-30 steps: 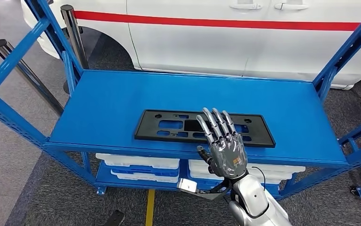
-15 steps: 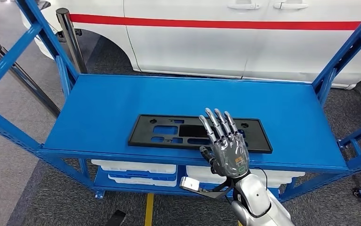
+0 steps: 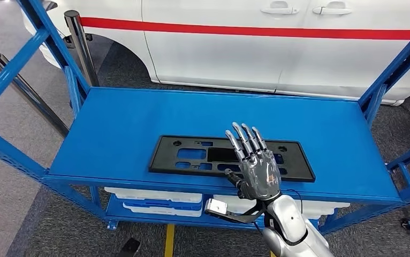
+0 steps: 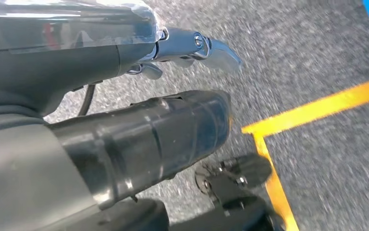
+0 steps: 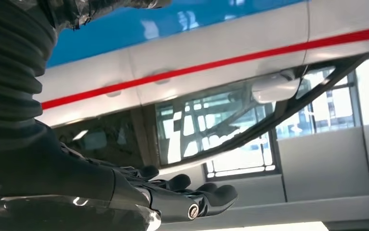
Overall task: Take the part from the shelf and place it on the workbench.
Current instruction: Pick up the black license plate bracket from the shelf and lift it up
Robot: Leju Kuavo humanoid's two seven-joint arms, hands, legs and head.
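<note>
Part (image 3: pixel 203 155): flat black plastic frame w/ cutouts, lies on shelf (image 3: pixel 112 123) near front edge, center. Right hand (image 3: pixel 256 168) hovers over its right half, fingers (image 3: pixel 244 140) spread, holding nothing. Left hand (image 4: pixel 125 43): open, empty. Prob. light, stiff-ish, may flex; grip front long edge.

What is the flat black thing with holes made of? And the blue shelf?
The flat black part looks like molded plastic: matte, thin, with neat cut-out windows and little round holes. The blue shelf looks like painted steel: smooth, slightly shiny, with a row of punched holes along its posts. Neither can be told for certain by looks.
</note>
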